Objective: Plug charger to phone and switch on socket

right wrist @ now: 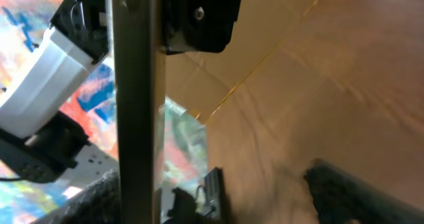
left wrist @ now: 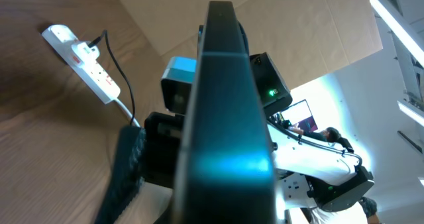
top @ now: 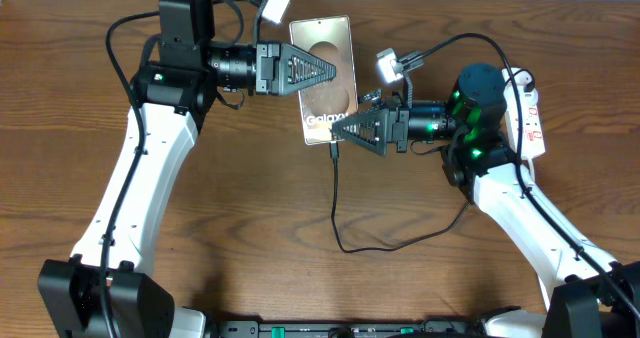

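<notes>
My left end effector is clamped shut on the phone, gripping it by its left long edge. In the left wrist view the slab stands edge-on straight ahead of the fingers. Beyond the phone's top edge only a narrow strip of tabletop shows before the far rim.

Just past the phone's lower right corner is my right end effector. In its wrist view the two fingers stand well apart with nothing gripped, and the phone's gold edge is close to the left finger. The charger meets the phone's bottom edge directly under that tip; I cannot tell whether its plug is fully seated. The cable drops away, then loops back towards the right arm. Bare wood lies open below both tips.

The socket lies well behind the right end effector, beside the arm's wrist near the tabletop's right edge.
</notes>
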`<state>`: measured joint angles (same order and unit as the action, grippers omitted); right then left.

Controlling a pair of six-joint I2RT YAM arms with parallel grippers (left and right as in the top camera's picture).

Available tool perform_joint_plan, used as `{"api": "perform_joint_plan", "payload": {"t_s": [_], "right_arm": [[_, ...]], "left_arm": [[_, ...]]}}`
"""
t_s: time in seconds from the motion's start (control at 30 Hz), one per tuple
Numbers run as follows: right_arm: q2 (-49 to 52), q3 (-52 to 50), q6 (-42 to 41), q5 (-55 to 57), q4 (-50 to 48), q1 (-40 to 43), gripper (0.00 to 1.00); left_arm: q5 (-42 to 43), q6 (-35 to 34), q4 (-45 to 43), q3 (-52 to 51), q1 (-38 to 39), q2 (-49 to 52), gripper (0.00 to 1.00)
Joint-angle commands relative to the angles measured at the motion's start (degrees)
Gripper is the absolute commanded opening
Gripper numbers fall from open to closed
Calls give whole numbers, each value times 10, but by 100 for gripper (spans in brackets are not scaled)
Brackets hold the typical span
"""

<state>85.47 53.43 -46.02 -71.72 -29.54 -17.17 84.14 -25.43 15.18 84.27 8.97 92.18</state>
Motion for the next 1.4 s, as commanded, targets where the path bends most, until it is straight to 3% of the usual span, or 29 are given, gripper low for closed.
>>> {"api": "perform_joint_plan", "payload": {"t_s": [0.0, 0.17, 0.37, 0.57, 0.83, 1.13, 1.17, 1.37], "right_arm": [[0, 9, 11, -7, -1, 0, 93], [0, 9, 19, -87, -1, -1, 93], [0, 9, 35, -156, -1, -1, 73], [0, 9, 58, -154, 8, -3, 67], [0, 9, 152, -76, 115, -24, 63], [0, 9, 162, -49, 117, -35, 5], [0, 9, 162, -47, 117, -35, 1], [0, 9, 150, -36, 110, -34, 1]], "left_arm": [[15, 3, -3, 7, -2, -8, 7], [-4, 3, -3, 7, -2, -8, 7], [-27, -2, -3, 7, -2, -8, 7], [-28, -14, -3, 7, -2, -8, 7], [-27, -27, -3, 7, -2, -8, 8], [-27, -27, -3, 7, -2, -8, 7], [-27, -27, -3, 7, -2, -8, 7], [-10, -13, -3, 7, -2, -8, 7]]}}
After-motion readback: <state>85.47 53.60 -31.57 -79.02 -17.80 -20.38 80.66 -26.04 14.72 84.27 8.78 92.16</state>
